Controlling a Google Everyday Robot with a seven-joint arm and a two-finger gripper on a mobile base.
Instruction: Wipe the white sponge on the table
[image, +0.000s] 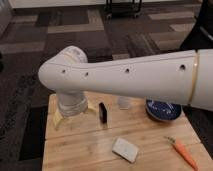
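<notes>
The white sponge (125, 149) lies flat on the table (75, 150), near the front middle. My white arm crosses the whole view above it, from the right edge to an elbow at the left. Below that elbow the wrist drops to the gripper (75, 114) over the table's back left part. Two pale yellow fingertips (57, 118) stick out on either side of the wrist, spread apart with nothing between them. The gripper stands well left of and behind the sponge, not touching it.
A small upright black object (103, 111) stands just right of the gripper. A clear cup (124, 103) and a blue plate (163, 110) sit at the back. An orange carrot (181, 151) lies front right. Patterned carpet surrounds the table.
</notes>
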